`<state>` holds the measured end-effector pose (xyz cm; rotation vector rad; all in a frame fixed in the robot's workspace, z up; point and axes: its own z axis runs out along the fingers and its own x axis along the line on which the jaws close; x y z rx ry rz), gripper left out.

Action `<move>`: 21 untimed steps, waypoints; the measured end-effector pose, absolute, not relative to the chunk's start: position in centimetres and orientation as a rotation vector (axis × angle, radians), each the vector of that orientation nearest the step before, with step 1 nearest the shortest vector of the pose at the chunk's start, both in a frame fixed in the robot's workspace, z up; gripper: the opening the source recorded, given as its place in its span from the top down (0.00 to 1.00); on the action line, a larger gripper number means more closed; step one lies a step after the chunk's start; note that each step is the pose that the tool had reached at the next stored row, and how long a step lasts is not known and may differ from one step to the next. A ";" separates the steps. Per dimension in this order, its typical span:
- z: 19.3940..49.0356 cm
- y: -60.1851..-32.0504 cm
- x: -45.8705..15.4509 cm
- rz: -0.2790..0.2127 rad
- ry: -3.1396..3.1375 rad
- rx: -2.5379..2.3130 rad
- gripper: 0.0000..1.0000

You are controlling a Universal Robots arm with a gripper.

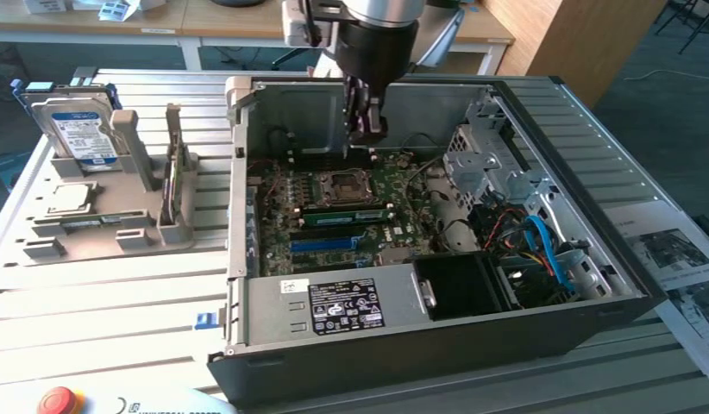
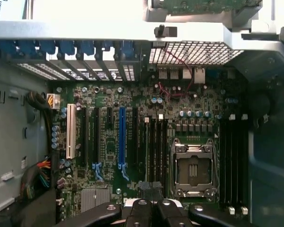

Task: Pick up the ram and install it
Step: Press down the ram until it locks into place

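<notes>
pincer (image 1: 367,129) is being held closed, empty, above the motherboard (image 1: 343,216) | ram (image 1: 345,213) is sitting in its slot | case (image 1: 447,336) is being carried mid-bench

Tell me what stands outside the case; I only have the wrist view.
Observer: A hard drive stands upright in a grey holder beside the computer case, on the exterior view's left.
Operator: Report where the ram is.
Observer: A long green stick, apparently the ram, lies along the slots next to the CPU socket.
Operator: Give me the pincer's position over the board.
Observer: The pincer hangs shut above the motherboard, clear of the ram and nearer the case's far wall.
</notes>
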<state>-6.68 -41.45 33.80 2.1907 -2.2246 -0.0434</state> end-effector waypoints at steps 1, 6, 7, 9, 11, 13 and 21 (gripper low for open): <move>33.8 -41.4 -6.4 -0.043 -2.225 2.191 0.89; 33.8 -41.5 -4.9 -0.043 -2.225 2.191 0.89; 33.8 -41.5 -4.6 -0.043 -2.225 2.191 0.89; 33.8 -41.5 -4.1 -0.043 -2.225 2.191 0.89; 33.8 -41.5 -3.7 -0.043 -2.225 2.191 0.89; 33.8 -41.5 -3.3 -0.043 -2.224 2.191 0.89; 33.8 -41.5 -2.8 -0.043 -2.225 2.191 0.89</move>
